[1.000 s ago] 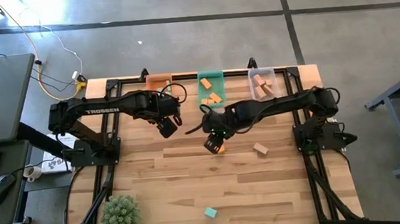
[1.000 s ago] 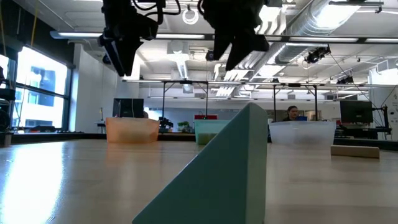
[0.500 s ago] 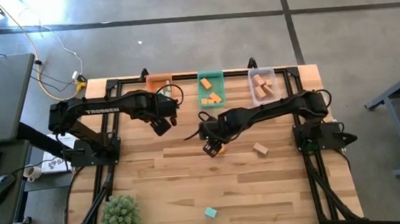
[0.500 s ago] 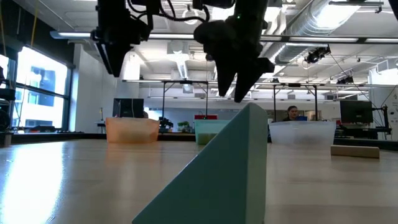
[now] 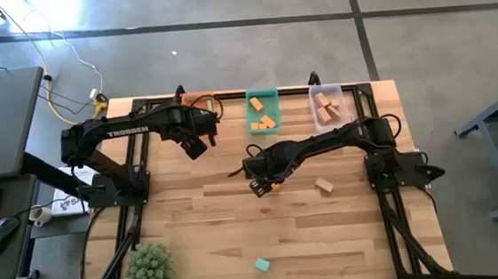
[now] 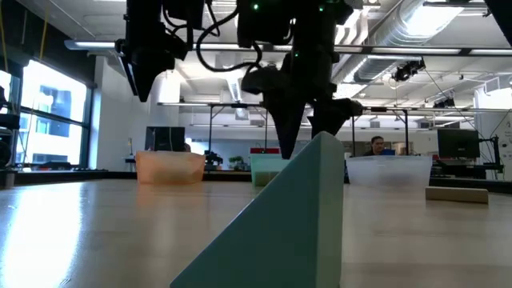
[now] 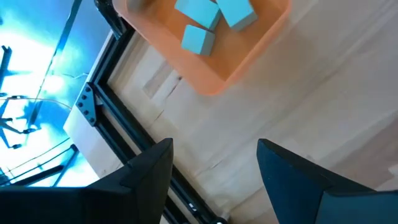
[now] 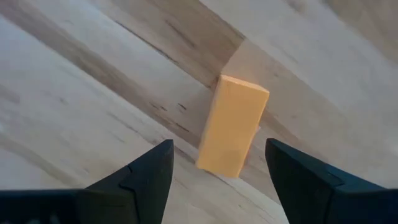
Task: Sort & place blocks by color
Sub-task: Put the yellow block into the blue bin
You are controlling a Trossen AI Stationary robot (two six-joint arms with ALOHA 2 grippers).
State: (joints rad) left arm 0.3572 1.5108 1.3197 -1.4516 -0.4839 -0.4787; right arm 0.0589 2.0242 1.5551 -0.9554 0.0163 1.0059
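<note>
Centrally, right claw (image 5: pixel 262 186): lowered over the middle of the worktop (image 5: pixel 238 229), fingers spread, nothing gripped. Its wrist view shows an orange bar block (image 8: pixel 233 126) lying flat on the wood between the two dark fingers (image 8: pixel 134 180), apart from both. In the high view that block (image 5: pixel 271 187) shows only as a small orange spot at the claw tip.

Left claw (image 5: pixel 194 146): raised at about 10 o'clock from the right claw, just in front of the orange bin (image 5: pixel 198 99); fingers (image 7: pixel 146 171) spread, nothing between them. Its wrist view looks down on the orange bin (image 7: pixel 249 56), which holds three teal blocks (image 7: pixel 199 38).

Bins, along the far edge of the worktop at 12 o'clock, left to right: orange bin; teal bin (image 5: pixel 262 110), holding orange blocks (image 5: pixel 262 121); clear bin (image 5: pixel 325 104), holding plain wood blocks (image 5: pixel 325 108).

Loose blocks on the worktop: one plain wood block (image 5: pixel 325 185) at 3 o'clock from the right claw, near it but apart; one teal block (image 5: pixel 262 265) at 6 o'clock, well apart, near the front edge. The low view has this teal block (image 6: pixel 288 232) large in the foreground, with both claws hanging above the worktop behind it and the wood block (image 6: pixel 456 194) lying at the right.

Other: fuzzy green plant (image 5: pixel 149 267) at the front left corner of the worktop, about 8 o'clock from the right claw.
</note>
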